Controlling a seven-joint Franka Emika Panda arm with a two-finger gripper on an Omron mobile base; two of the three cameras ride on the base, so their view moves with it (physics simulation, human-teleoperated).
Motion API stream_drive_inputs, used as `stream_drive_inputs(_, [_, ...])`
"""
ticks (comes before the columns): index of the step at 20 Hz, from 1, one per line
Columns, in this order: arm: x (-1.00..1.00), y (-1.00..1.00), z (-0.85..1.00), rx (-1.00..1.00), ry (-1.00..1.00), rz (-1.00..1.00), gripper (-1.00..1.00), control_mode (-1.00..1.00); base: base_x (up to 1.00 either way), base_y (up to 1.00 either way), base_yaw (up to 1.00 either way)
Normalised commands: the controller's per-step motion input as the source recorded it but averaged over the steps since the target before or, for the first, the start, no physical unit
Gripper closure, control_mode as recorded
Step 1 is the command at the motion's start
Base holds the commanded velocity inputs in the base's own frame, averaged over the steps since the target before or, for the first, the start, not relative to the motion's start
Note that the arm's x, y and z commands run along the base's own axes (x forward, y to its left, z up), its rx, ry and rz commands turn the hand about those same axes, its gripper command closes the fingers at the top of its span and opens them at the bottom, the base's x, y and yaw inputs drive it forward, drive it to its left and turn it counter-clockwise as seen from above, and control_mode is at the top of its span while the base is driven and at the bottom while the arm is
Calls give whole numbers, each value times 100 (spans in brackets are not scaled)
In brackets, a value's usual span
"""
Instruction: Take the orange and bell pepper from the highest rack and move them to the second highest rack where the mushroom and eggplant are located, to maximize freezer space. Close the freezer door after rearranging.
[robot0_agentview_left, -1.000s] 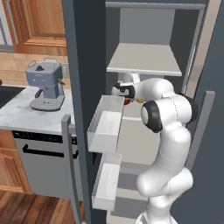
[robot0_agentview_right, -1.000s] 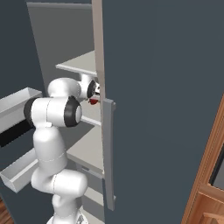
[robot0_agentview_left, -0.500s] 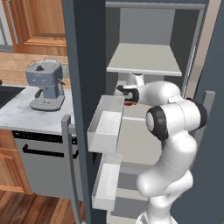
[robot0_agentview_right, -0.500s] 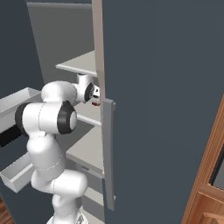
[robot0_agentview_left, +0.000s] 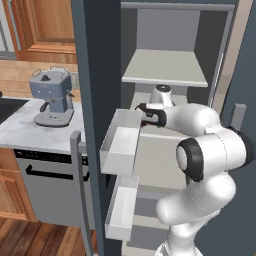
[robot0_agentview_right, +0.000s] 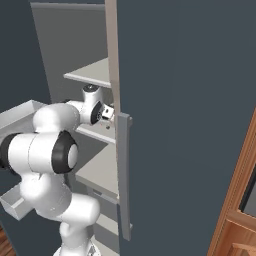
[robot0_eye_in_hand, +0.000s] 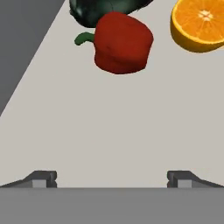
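1. Your tool (robot0_eye_in_hand: 112, 177) is hovering with its tips wide apart, gripping nothing.
2. The bell pepper (robot0_eye_in_hand: 121, 42) is lying on the shelf (robot0_eye_in_hand: 109, 131) beside the orange (robot0_eye_in_hand: 199, 24).
3. Judging it firm, light and slick, you're best pinching across its blocky sides.

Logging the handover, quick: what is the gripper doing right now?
Gripper: open, holding nothing; the red bell pepper and halved orange lie ahead on the shelf.

You see a glossy red bell pepper (robot0_eye_in_hand: 123, 42) with a green stem, a bright orange halved orange (robot0_eye_in_hand: 201, 24) with a paler centre, and a dark green-black eggplant (robot0_eye_in_hand: 101, 9), all on a plain light-grey rack shelf (robot0_eye_in_hand: 109, 127).
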Motion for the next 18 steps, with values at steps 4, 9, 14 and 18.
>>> stream_drive_inputs(4, [-87, -12, 44, 6, -8, 0, -100, -100, 0, 0, 0])
stream_drive_inputs(9, [-93, -16, 49, 8, -1, 0, -100, -100, 0, 0, 0])
stream_drive_inputs(14, [-98, -15, 60, 13, 0, 0, -100, -100, 0, 0, 0])
stream_drive_inputs(18, [-99, -4, 53, 4, 0, 0, -100, -100, 0, 0, 0])
